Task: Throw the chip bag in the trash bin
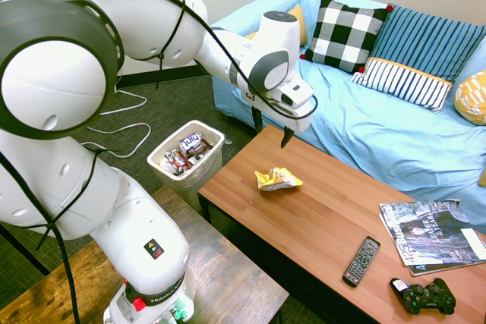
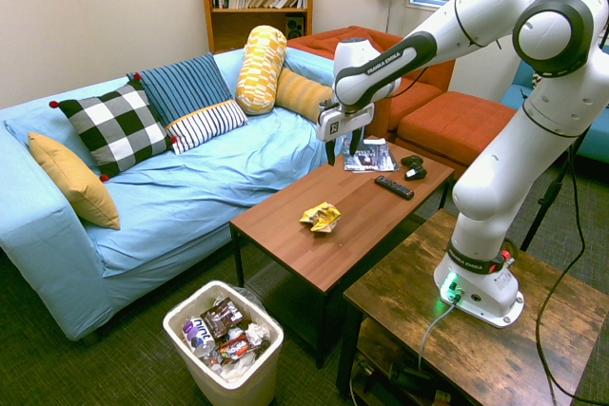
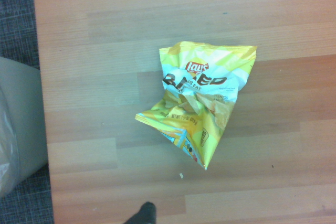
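The chip bag (image 1: 277, 180) (image 2: 321, 218), crumpled yellow foil, lies flat on the wooden coffee table (image 1: 334, 210) near its end closest to the bin. The wrist view shows the chip bag (image 3: 202, 103) from straight above, its print readable. My gripper (image 1: 272, 130) (image 2: 343, 151) hangs open well above the table, nearly over the bag and slightly to my side of it, holding nothing. The trash bin (image 1: 157, 158) (image 2: 175, 322) stands on the carpet beside the table's end, its whitish liner over the rim and colourful wrappers inside. A grey edge of the trash bin (image 3: 18, 119) shows in the wrist view.
A remote (image 1: 361, 261), a black game controller (image 1: 424, 297) and magazines (image 1: 433, 246) lie at the table's far end. The blue sofa (image 1: 364, 127) with cushions runs along the table's long side. A dark wooden side table (image 2: 476, 339) stands close by.
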